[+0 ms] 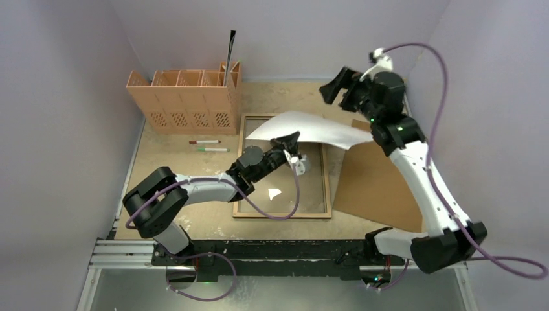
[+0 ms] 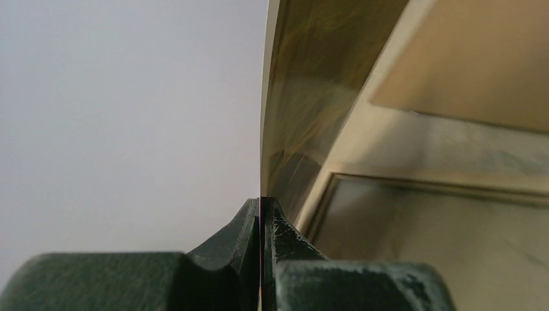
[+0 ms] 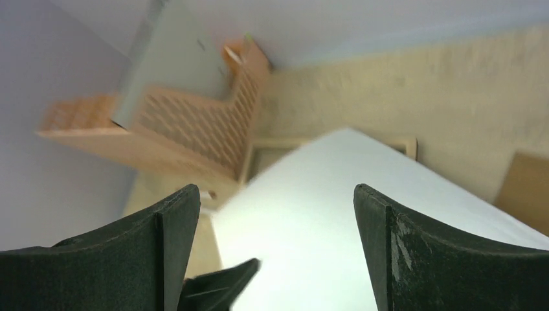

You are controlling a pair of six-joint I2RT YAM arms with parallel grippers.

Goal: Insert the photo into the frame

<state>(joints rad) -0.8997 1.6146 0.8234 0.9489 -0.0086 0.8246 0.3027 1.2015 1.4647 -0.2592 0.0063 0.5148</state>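
White-backed rectangular paper photo curves above the thin wood-edged glass frame, clamped by left gripper; right gripper jaws apart, far right.

Robotics lab test cell.
A left arm and a right arm are mounted by an aluminium rail at the near edge of a board-topped table. Plain pale walls enclose it, and purple cables trail from both arms.
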